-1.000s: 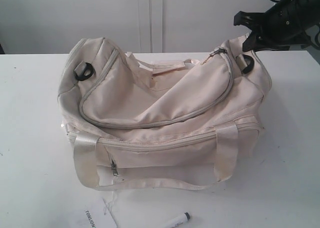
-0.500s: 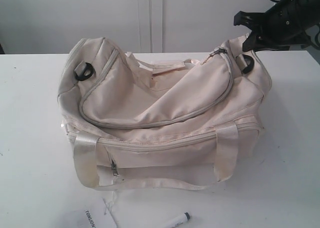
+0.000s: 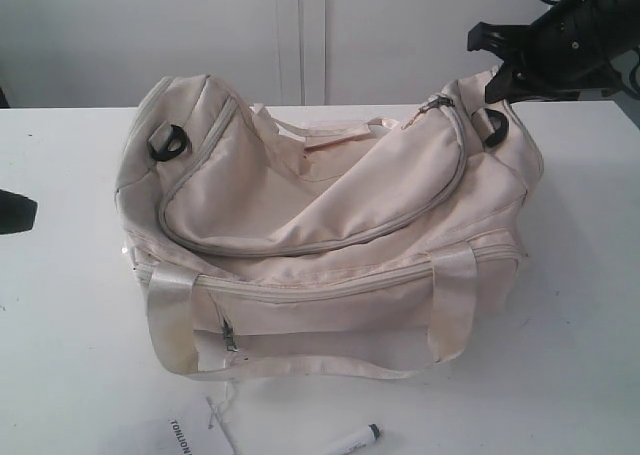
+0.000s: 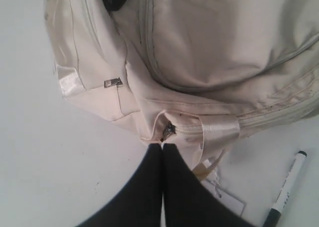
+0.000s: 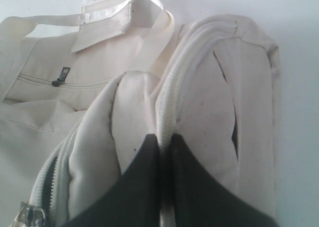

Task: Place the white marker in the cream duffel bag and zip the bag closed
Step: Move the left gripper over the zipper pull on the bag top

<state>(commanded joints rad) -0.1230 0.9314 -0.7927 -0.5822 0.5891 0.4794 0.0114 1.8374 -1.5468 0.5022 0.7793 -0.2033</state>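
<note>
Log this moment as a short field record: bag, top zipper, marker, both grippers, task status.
bag: cream duffel bag on the white table
top zipper: looks closed where visible, pull at the exterior view's right end
marker: white marker lies on the table in front of the bag, near a paper tag
left gripper: shut, holding nothing, apart from the marker
right gripper: shut, tips against the bag's end; any pinched fabric cannot be told
status: marker not yet in the bag

duffel bag (image 3: 330, 225) on table (image 3: 580, 325), marker (image 3: 355, 441) and tag (image 3: 185, 437) before it
</note>
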